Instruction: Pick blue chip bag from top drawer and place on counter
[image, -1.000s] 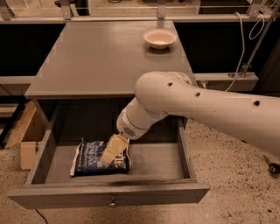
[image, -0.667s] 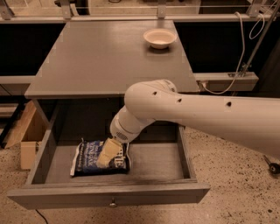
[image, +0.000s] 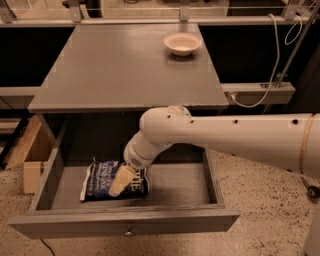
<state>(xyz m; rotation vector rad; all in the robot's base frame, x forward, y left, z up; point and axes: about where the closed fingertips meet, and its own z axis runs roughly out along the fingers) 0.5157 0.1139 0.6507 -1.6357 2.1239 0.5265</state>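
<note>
The blue chip bag (image: 102, 179) lies flat in the left half of the open top drawer (image: 125, 224), dark blue with white lettering. My gripper (image: 121, 181) reaches down into the drawer from the white arm (image: 225, 135) and its pale fingers (image: 120, 180) rest over the right part of the bag. The grey wood-grain counter (image: 120, 65) sits above the drawer. The bag's right end is partly hidden by the gripper.
A cream bowl (image: 182, 43) stands at the counter's back right. A cardboard box (image: 30, 155) sits on the floor left of the cabinet. A white cable (image: 272, 55) hangs at the right near a grey shelf (image: 260, 92). Speckled floor surrounds the cabinet.
The arm has swung left and lower over the drawer. The gripper has come down toward the bag, which has not visibly moved.
</note>
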